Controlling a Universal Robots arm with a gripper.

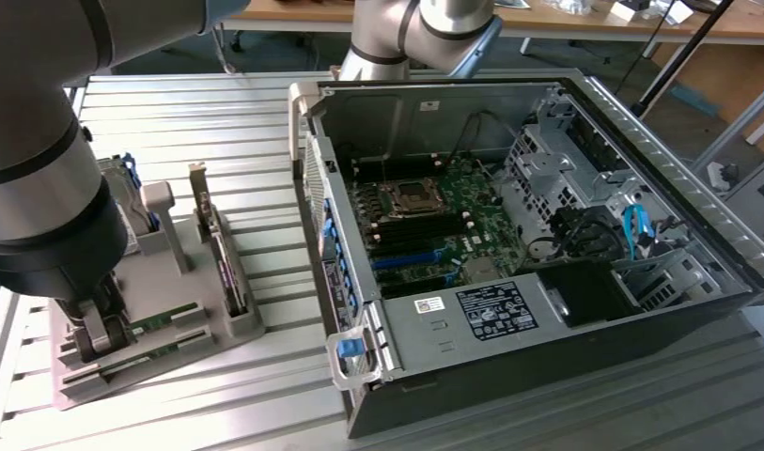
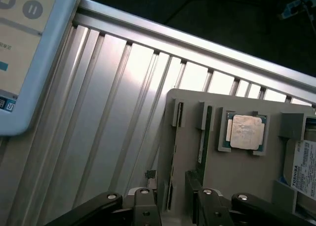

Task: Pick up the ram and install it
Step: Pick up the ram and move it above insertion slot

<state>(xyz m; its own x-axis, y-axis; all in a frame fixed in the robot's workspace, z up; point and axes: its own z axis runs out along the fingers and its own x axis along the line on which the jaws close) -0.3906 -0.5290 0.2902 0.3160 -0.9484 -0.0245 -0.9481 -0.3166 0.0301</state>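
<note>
The ram (image 2: 174,157) stands on edge in a narrow slot of the grey parts holder (image 2: 237,186). End posts keep it upright, so both flat faces are free for a pinch from above. The gripper (image 2: 170,179) has its fingers apart, one on each side of the stick, with a gap showing on both sides. It straddles the ram without clamping it, and the stick looks fully seated, so I judge the pick not yet made. A second memory stick (image 2: 203,142) stands just beside it in the next slot, and one finger has to fit between the two boards. Further along the holder, the square processor chip (image 2: 245,132) lies flat in its own recess, and a Toshiba hard drive (image 2: 305,171) sits at the edge. In the exterior view the holder rests on the ribbed aluminium table (image 1: 231,122) beside the open computer case (image 1: 682,310). The case lies on its side with the motherboard (image 1: 432,225) facing up, presumably so the stick can go in from above.
</note>
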